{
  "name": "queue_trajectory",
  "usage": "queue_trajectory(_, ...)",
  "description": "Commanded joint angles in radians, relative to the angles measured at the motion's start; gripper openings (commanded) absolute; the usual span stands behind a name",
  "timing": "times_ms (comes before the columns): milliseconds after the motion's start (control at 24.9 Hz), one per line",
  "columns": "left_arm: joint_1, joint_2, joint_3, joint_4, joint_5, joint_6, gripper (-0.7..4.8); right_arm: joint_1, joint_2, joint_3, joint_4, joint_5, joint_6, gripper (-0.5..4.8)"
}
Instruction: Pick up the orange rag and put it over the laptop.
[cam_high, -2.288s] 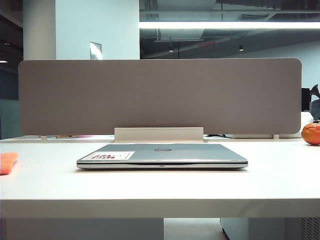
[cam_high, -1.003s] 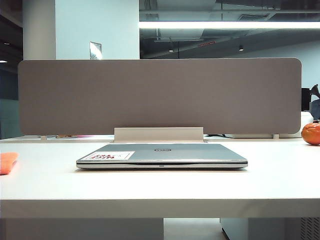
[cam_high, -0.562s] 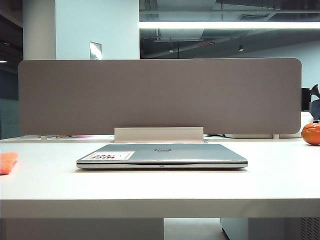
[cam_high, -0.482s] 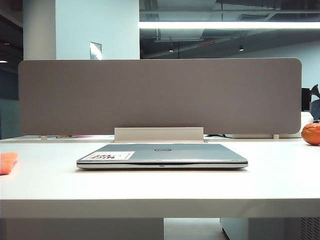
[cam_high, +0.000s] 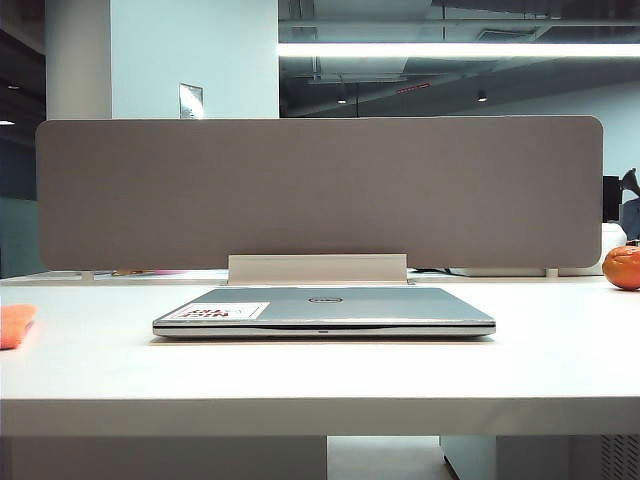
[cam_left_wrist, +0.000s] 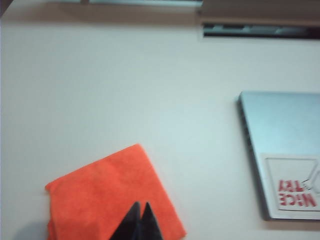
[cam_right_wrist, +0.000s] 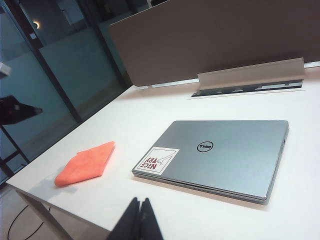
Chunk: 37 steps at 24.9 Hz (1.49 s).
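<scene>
Two dark gripper tips, seen only from the wrist cameras

The left gripper (cam_left_wrist: 139, 224) is shown as two black, tapered fingers pressed together into a point, matte and unmarked. The right gripper (cam_right_wrist: 138, 220) is seen as the same pair of black wedge-shaped fingers, closed tip to tip. No cables, screws or markings are made out.

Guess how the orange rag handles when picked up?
The orange rag looks like soft cloth, folded, so it'll likely droop. Probably light. Lying flat on the table, it may need a pinch. Left gripper jaws shut above it.
</scene>
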Motion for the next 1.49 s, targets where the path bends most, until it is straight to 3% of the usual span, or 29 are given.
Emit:
queue_trajectory(40,0.000,0.058,0.010,0.042,-0.042,0.016,-0.06,0.001,-0.003,0.005,0.015,-0.002,0.000,-0.05)
queue_trajectory(321,0.006,0.206,0.035,0.086,-0.109,0.018,-0.06,0.001,-0.003,0.005,0.013,-0.002,0.000,-0.05)
queue_trajectory(401,0.043,0.249,0.057,0.071,-0.107,-0.011,-0.06,0.001,-0.003,0.005,0.013,-0.002,-0.001,-0.05)
queue_trajectory(482,0.091,0.276,0.075,0.036,-0.082,-0.108,-0.06,0.001,-0.003,0.005,0.013,-0.002,-0.001,-0.05)
queue_trajectory(562,0.163,0.282,0.075,0.006,-0.015,-0.169,-0.06,0.001,-0.003,0.005,0.013,-0.002,-0.001,-0.05)
queue_trajectory(803,0.286,0.296,0.075,-0.072,0.064,-0.197,-0.06,0.000,-0.003,0.005,0.013,-0.002,-0.001,-0.05)
queue_trajectory(883,0.347,0.344,0.075,-0.091,0.179,-0.254,-0.06,0.001,-0.003,0.005,0.013,-0.002,-0.001,-0.05)
queue_trajectory(1003,0.389,0.404,0.075,-0.124,0.266,-0.263,-0.04,0.001,-0.003,0.005,0.013,-0.002,-0.001,-0.05)
queue_trajectory(1124,0.413,0.439,0.075,-0.149,0.265,-0.263,0.82,0.001,-0.003,0.005,0.013,-0.002,-0.001,-0.05)
queue_trajectory(1164,0.419,0.449,0.075,-0.167,0.251,-0.263,1.73,0.000,-0.003,0.005,0.013,-0.002,-0.001,-0.05)
queue_trajectory(1204,0.424,0.454,0.075,-0.180,0.243,-0.263,1.96,0.001,-0.003,0.005,0.013,-0.002,-0.001,-0.05)
queue_trajectory(1485,0.423,0.497,0.052,-0.225,0.207,-0.249,1.96,0.000,-0.003,0.005,0.013,-0.002,-0.001,-0.05)
